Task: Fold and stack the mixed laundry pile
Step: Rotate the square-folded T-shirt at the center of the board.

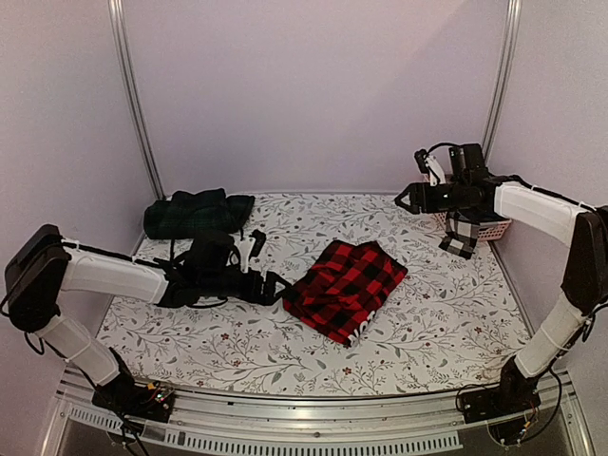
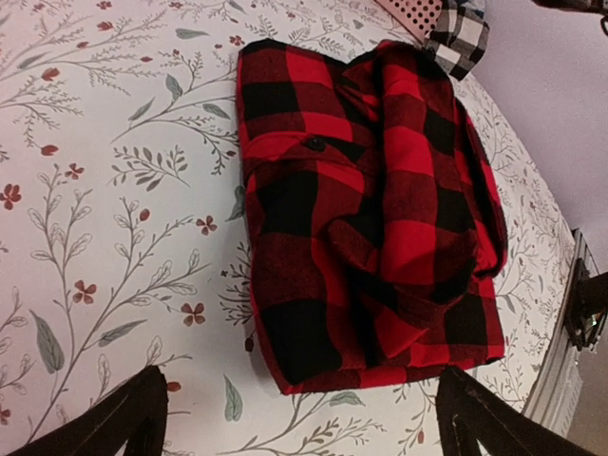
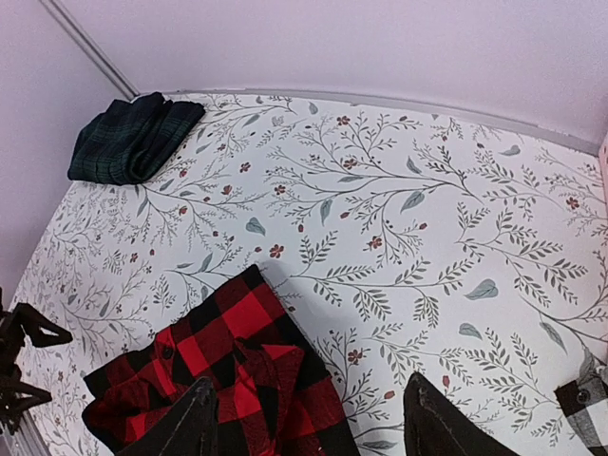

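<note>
Top external view: red-and-black flannel shirt lies rumpled, not yet folded, near the centre of the table. It's an uneven, bunched shape, with the upper layer crumpled in the left wrist view. Dark green tartan piece is folded, at 10 o'clock from the shirt near the back-left corner, well apart from it. So you have one fold done and no stacking.

Pink basket is at 2 o'clock from the shirt, on the right edge. A black-and-white checked garment shows right at the basket, in it or spilling over, can't tell which. It looks unfolded. Whatever else is inside is hidden.

Left gripper lies low at the shirt's 9 o'clock edge, just beside the fabric, jaws wide apart and holding nothing. Right gripper hangs over the table, left of the basket, jaws apart with nothing between them.

My read: midway at best. Left for you: fold the shirt, pull the checked piece out and fold it, do the same for anything under it, then bring shirt, tartan and the rest into one stack.
</note>
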Controlling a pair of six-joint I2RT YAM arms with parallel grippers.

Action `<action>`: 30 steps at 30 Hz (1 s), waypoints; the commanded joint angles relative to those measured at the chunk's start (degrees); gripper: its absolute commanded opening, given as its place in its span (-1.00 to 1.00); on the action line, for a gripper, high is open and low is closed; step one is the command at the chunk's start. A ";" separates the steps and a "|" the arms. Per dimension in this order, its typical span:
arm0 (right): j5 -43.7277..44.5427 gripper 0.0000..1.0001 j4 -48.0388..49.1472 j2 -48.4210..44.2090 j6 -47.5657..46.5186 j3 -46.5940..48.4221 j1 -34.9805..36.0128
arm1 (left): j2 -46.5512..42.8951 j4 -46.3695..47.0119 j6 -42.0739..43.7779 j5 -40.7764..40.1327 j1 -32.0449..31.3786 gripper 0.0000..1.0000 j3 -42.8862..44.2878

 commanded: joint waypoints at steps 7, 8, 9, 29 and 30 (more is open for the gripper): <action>-0.95 0.02 1.15 15.06 2.69 -1.22 -1.65 | 8.84 8.31 -8.22 4.52 -3.24 0.83 0.08; -0.57 0.01 1.26 16.32 2.46 -1.57 -1.67 | 9.21 8.40 -8.86 4.04 -3.24 0.83 -0.06; 0.38 0.01 1.22 17.21 2.12 -1.83 -1.69 | 9.53 8.46 -9.42 3.38 -3.21 0.83 -0.22; 0.21 -0.07 4.05 5.86 10.57 -27.90 17.86 | 0.25 3.26 -5.40 2.22 10.11 0.99 -4.82; -0.67 -0.04 5.59 3.65 13.22 -30.06 20.04 | -1.03 2.78 -4.96 2.16 10.20 0.99 -5.40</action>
